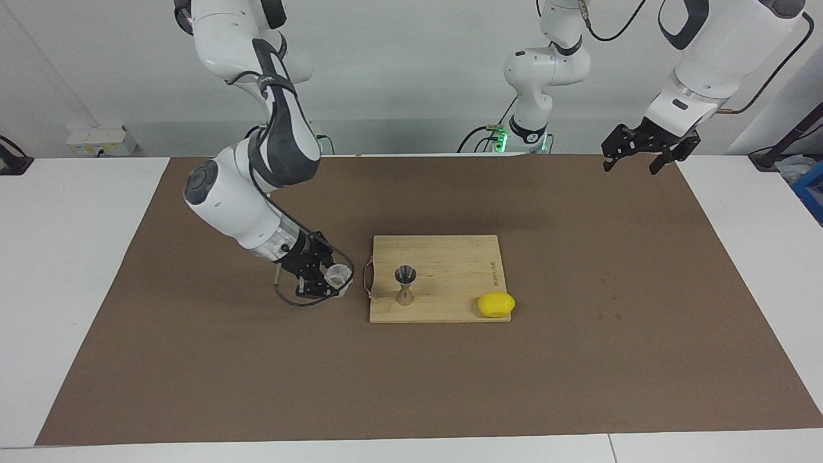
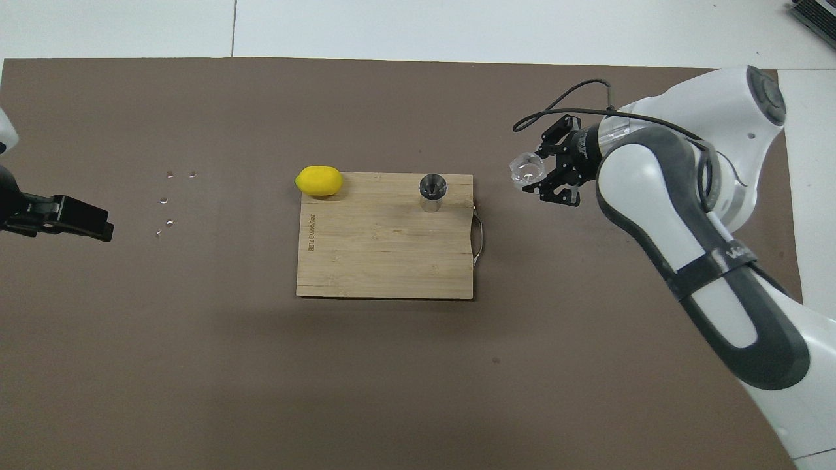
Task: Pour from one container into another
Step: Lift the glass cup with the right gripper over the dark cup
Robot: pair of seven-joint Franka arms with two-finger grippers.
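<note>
A matte brown mat (image 1: 578, 334) covers most of the white surface (image 1: 58, 257), and at its middle lies a pale bamboo cutting board (image 1: 450, 257) with visible grain strips, a printed mark along one edge and a thin metal wire handle (image 1: 367, 281) at the right arm's end. On the board, at the edge farther from the robots and near the handle, stands the jigger (image 1: 405, 283), a polished silver hourglass of two cones joined at a narrow waist, upright with its open mouth up. A smooth, glossy yellow lemon (image 1: 496, 304) sits at the board's corner toward the left arm's end, also on the edge farther from the robots. The right end effector (image 1: 331, 278), black and skeletal with linked fingers and a looping cable, is clamped on the glass tumbler (image 1: 337, 276), a small squat clear vessel with faceted sides that catch the light; it is held in the air over the mat just beside the board's handle, apart from the jigger, tilted so that its round mouth shows in both views. The left end effector (image 1: 633, 154) waits raised over the mat's edge at the left arm's end, its black fingers spread wide and gripping nothing.
</note>
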